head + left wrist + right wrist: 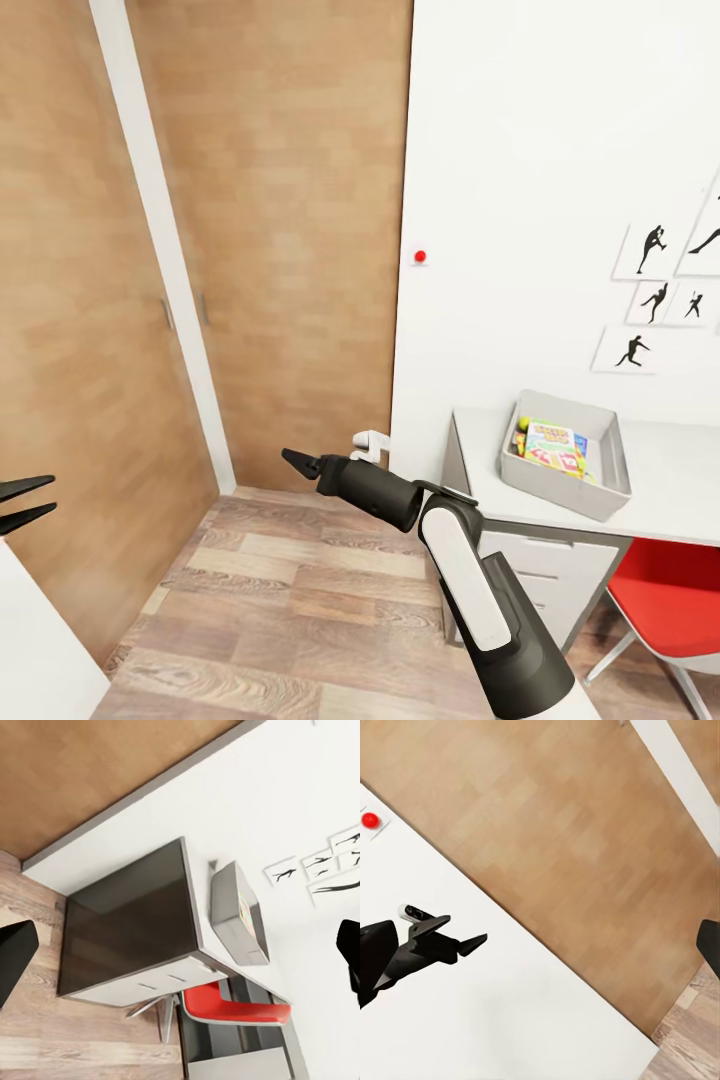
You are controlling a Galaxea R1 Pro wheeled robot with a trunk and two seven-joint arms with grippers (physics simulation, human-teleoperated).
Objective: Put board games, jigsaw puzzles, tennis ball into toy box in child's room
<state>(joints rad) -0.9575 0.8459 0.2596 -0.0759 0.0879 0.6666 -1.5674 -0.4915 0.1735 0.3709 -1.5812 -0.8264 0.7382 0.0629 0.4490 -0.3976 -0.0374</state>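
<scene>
The grey toy box (pixel 612 470) stands on the white-topped table (pixel 670 480) at the right. Inside it lie colourful printed board games (pixel 551 445), with a small yellow-green bit (pixel 521 424) at one end that I cannot identify. From the left wrist, the toy box (pixel 238 915) sits on the table (pixel 131 919) beyond the fingers. My right gripper (pixel 300 462) hangs open over the floor, left of the table, holding nothing; its fingers stand wide apart in its wrist view (pixel 544 956). My left gripper (pixel 28 503) (pixel 184 954) is open and empty at the far left. The bed is out of view.
Wooden doors (pixel 290 250) with a white frame post (pixel 160 240) stand ahead and to the left. A red chair (pixel 670 590) is tucked under the table. A white handle (pixel 370 440) sticks out beside the right gripper. A red dot (pixel 420 257) and silhouette pictures (pixel 650 300) mark the wall.
</scene>
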